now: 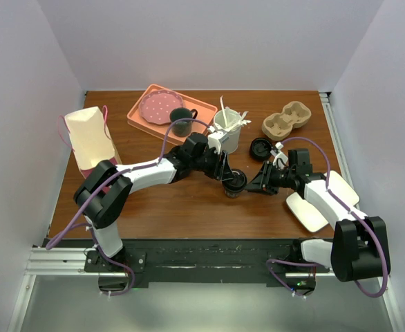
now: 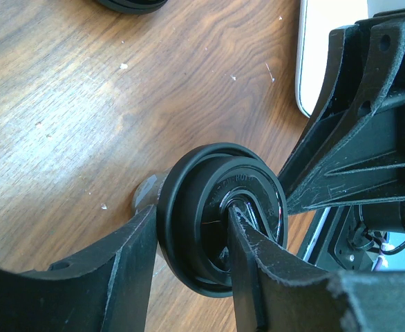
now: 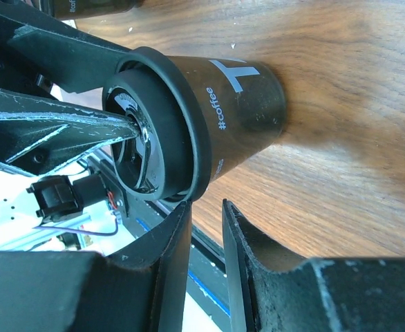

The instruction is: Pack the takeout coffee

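Overhead view from behind, wrist close-ups share cup [image 3: 244, 104]

Left arm [image 1: 147, 171] and right arm [image 1: 323, 197]: white shells, black joints, purple cables [image 1: 78, 207]

**Item count: rig and table top**

Arms: two, each with one gripper, the left gripper [image 2: 195, 238] and the right gripper [image 3: 206, 238]. Wooden table [image 1: 161, 211]: one. Black paper cups: two, the lettered takeout coffee [image 1: 235, 181] with one round black lid, and a second black cup [image 1: 260, 148]. Dark handled mug [image 1: 182, 122]: one. Pink dotted plate [image 1: 157, 107]: one. Orange tray [image 1: 140, 120]: one. White cup [image 1: 227, 135] holding stirrers: one; the stirrers overlap too much to count. Cardboard cup carrier [image 1: 287, 119]: one. Paper bag [image 1: 88, 138]: one.
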`<state>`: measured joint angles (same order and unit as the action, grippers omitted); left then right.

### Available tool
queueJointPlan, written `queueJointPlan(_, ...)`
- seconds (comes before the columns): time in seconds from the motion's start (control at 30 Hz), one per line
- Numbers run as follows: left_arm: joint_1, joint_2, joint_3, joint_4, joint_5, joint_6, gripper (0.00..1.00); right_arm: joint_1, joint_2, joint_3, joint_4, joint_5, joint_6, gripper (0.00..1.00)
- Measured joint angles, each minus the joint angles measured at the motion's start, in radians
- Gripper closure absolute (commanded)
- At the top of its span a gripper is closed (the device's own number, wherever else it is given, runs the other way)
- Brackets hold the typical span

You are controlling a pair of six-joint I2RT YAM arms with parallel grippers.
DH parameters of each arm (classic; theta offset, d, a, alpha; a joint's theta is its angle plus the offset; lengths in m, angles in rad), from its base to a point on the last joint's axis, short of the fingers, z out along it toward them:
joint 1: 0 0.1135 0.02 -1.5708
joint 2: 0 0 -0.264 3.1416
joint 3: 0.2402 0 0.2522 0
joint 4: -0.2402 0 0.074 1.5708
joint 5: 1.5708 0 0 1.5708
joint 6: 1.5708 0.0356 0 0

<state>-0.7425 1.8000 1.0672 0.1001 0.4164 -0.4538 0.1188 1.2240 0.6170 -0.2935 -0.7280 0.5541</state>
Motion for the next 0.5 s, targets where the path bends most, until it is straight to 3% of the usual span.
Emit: queueJointPlan(0.5, 0.0, 0.0, 0.0, 0.0, 0.0, 0.0, 0.53, 0.0, 0.014, 0.0, 0.016, -0.017, 0.015, 0.69)
